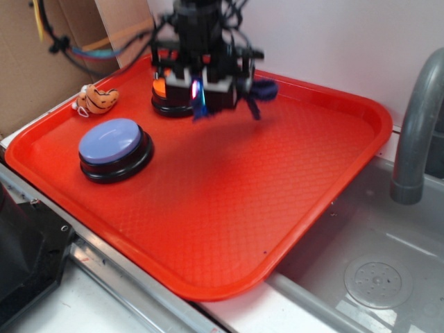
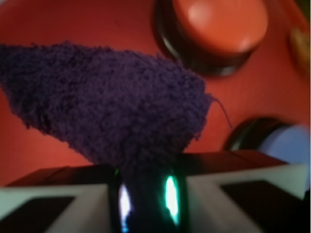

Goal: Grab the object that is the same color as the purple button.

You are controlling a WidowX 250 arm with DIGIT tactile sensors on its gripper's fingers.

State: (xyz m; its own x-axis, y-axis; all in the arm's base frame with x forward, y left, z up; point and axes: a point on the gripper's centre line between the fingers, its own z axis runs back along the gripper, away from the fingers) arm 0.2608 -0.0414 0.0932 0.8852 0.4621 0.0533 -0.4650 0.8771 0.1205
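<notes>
The dark navy-purple terry rag point(image 2: 112, 107) is pinched between my jaws and hangs off the tray floor. In the exterior view it sticks out to the right of the gripper point(image 1: 262, 89), its thin tail dangling. My gripper point(image 1: 201, 97) is blurred, hovering over the back of the red tray just right of the orange button; in the wrist view the gripper point(image 2: 146, 194) is shut on the rag's near end. The purple button point(image 1: 114, 142), pale lavender-blue dome on a black base, stands at the tray's left; its edge shows in the wrist view point(image 2: 286, 143).
The orange button point(image 1: 161, 89) point(image 2: 218, 22) stands at the tray's back, partly hidden by the gripper. An orange striped plush toy point(image 1: 97, 99) lies at the back left. The red tray point(image 1: 208, 236) rests over a sink with a grey faucet point(image 1: 416, 132) and drain point(image 1: 378, 279) at right.
</notes>
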